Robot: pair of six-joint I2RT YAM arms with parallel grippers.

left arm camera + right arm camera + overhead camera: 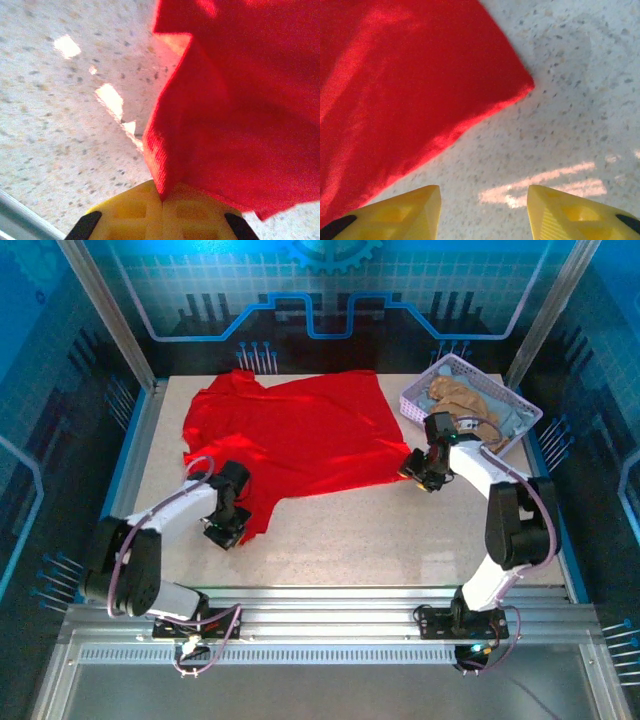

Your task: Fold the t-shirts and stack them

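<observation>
A bright red cloth t-shirt [300, 435] is sprawling across the blue-lit booth's speckled table [400, 540]; at two o'clock a lavender plastic lattice basket [415, 400] is holding tan tees [458, 395]. Left gripper [162, 210] is clenching its hem, right gripper [485, 210] gaping.

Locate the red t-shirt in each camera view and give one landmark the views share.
Top external: the red t-shirt lies spread over the rear middle of the speckled tabletop.
Left wrist: it is on the right side of the frame, with its hem pinched in the left gripper at the bottom.
Right wrist: it is at the upper left, with one corner pointing right above the open right gripper.
Shared landmark: the speckled tabletop bordering the shirt's edge.
</observation>
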